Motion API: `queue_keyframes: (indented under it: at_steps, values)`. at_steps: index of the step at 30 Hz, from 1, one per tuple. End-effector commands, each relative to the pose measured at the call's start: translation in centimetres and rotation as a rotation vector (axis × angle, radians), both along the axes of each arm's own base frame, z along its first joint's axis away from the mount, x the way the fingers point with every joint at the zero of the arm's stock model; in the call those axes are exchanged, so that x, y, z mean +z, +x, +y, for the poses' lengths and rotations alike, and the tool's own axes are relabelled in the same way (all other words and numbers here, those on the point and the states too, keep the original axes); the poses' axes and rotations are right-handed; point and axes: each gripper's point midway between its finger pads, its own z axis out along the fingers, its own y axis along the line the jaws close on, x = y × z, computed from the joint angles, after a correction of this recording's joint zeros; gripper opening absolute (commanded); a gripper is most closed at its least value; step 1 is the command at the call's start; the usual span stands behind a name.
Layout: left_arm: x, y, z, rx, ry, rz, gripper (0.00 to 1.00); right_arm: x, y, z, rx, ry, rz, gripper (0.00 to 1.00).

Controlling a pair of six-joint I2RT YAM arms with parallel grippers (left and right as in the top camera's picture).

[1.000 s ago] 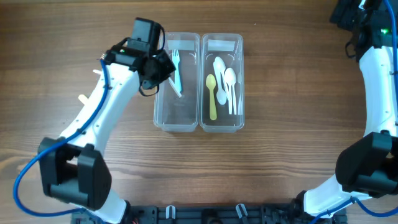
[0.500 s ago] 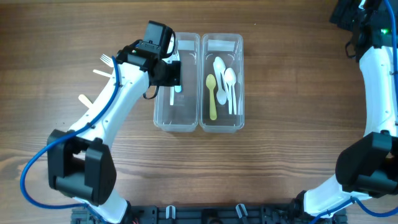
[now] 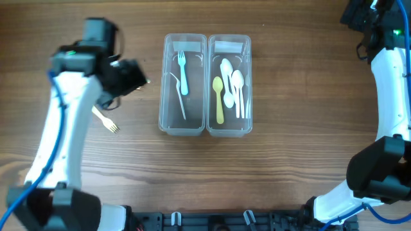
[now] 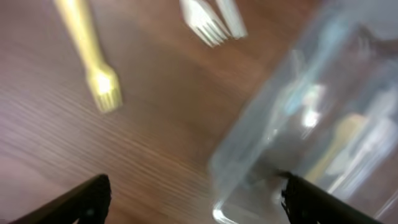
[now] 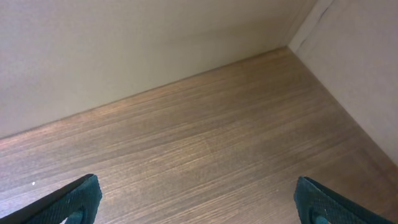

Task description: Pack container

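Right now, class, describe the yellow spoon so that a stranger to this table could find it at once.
On the wooden table, two clear containers sit side by side; take the right container, which holds spoons. The yellow spoon lies along its left side, the only coloured piece beside white spoons.

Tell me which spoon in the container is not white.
The yellow spoon, lying along the side next to the fork container; the other spoons are white.
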Motion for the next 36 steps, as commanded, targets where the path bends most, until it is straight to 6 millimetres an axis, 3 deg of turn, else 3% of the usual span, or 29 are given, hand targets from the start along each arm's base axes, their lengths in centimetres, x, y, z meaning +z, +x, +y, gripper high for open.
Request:
queue_keyframes:
  at_steps: [1,8,15,20,26,27,31,36]
  values:
    - [-1.2,-1.9,4.4,0.185,0.087,0.077,0.90,1.5,0.0,-0.2,-0.018,-0.008,-0.035,1.00]
    - [-7.9,-1.4,7.2,0.260,0.083,0.051,0.95,1.5,0.0,-0.2,-0.018,-0.008,-0.035,1.00]
    - [-13.4,-1.5,11.7,0.417,0.024,0.047,0.86,1.5,0.0,-0.2,-0.018,-0.008,-0.035,1.00]
    - [-17.1,1.2,10.6,0.324,-0.110,0.032,0.80,1.5,0.0,-0.2,-0.018,-0.009,-0.035,1.00]
    - [-20.8,0.1,10.1,0.313,-0.135,0.137,0.83,1.5,0.0,-0.2,-0.018,-0.008,-0.035,1.00]
    - [-20.9,0.1,10.0,0.313,-0.136,0.141,0.77,1.5,0.0,-0.2,-0.018,-0.008,-0.035,1.00]
    - [-20.8,0.2,9.1,0.306,-0.191,0.138,0.21,1.5,0.0,-0.2,-0.018,-0.008,-0.035,1.00]
    - [-20.3,-0.1,8.7,0.305,-0.213,0.152,0.04,1.5,0.0,-0.2,-0.018,-0.009,-0.035,1.00]
